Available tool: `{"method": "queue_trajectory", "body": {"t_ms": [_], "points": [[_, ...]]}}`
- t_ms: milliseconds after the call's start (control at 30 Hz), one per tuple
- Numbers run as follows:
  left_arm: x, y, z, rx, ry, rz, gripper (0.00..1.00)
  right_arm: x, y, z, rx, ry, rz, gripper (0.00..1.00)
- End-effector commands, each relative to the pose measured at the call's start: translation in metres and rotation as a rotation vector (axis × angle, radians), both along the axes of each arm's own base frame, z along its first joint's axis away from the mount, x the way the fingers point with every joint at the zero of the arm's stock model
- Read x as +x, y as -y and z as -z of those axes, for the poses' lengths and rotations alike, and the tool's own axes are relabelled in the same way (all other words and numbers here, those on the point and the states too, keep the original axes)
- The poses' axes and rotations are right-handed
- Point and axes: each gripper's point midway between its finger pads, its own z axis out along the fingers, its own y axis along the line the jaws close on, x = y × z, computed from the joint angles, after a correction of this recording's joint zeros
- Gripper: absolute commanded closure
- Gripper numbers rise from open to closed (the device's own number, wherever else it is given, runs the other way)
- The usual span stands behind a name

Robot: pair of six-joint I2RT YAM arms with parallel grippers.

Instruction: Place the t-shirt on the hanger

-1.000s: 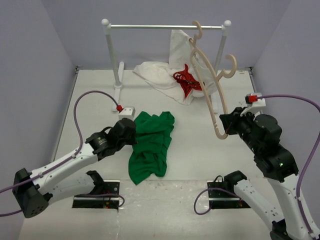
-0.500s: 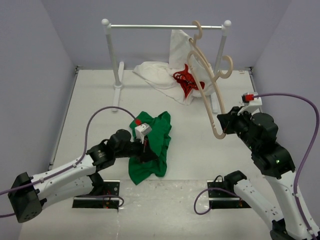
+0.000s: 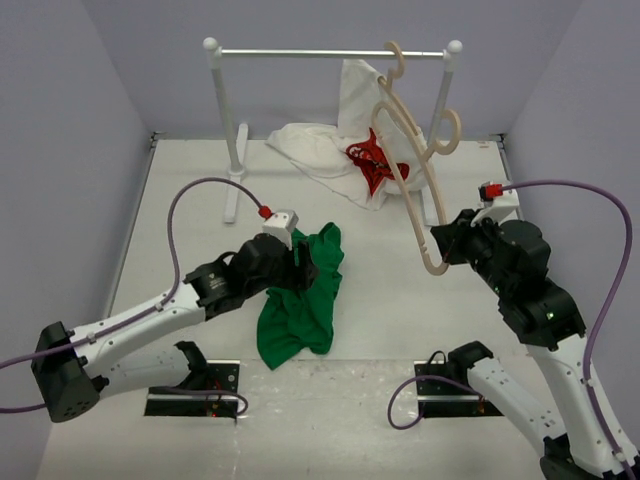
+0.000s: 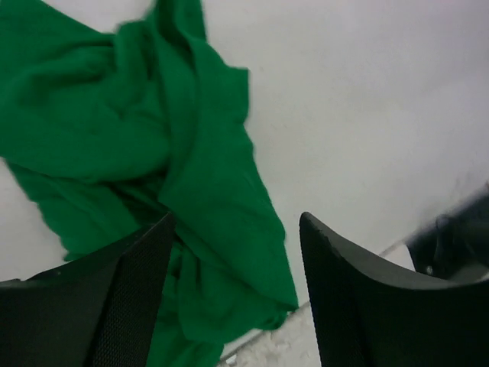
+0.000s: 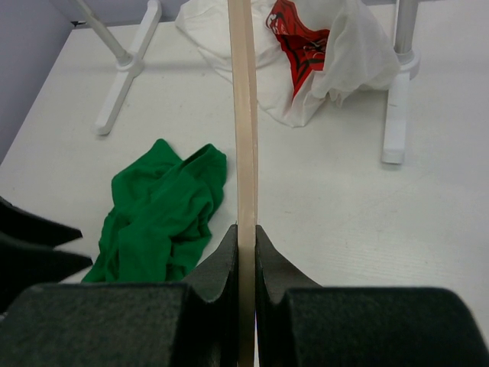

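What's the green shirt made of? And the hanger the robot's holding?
The t-shirt looks like soft matte cloth, probably cotton: it crumples into loose folds. The hanger looks like pale smooth wood, stiff and curved, though painted plastic can't be ruled out.

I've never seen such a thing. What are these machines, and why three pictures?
They are two robot arms, each ending in a two-finger gripper. The wide picture looks down from above and behind them; the other two come from cameras on each wrist. On the table lies a crumpled green t-shirt, with a white t-shirt beneath a clothes rack. The right gripper is clamped on a wooden hanger. The left gripper is open above the green t-shirt, holding nothing.
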Motion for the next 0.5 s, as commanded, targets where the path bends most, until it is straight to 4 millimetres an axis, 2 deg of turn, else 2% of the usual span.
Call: {"method": "queue_trajectory", "body": {"t_ms": [0,67,167,267,367,467], "points": [[0.068,-0.051,0.024,0.089,-0.028,-0.288,0.39,0.009,-0.008,-0.013,0.034,0.042,-0.018,1.00],[0.087,-0.046,0.030,0.065,-0.044,-0.278,0.46,0.010,-0.008,-0.013,0.029,0.040,-0.017,1.00],[0.092,-0.004,0.043,0.022,-0.091,-0.096,0.50,0.011,-0.009,-0.013,0.024,0.039,-0.020,1.00],[0.084,0.028,0.053,-0.054,-0.143,0.062,0.51,0.013,-0.011,-0.008,0.020,0.024,-0.024,1.00],[0.081,0.040,0.050,-0.106,-0.134,0.118,0.52,0.014,-0.012,-0.005,0.016,0.013,-0.027,1.00],[0.072,0.053,0.043,-0.159,-0.130,0.205,0.62,0.016,-0.012,-0.004,0.013,0.009,-0.025,1.00]]}}
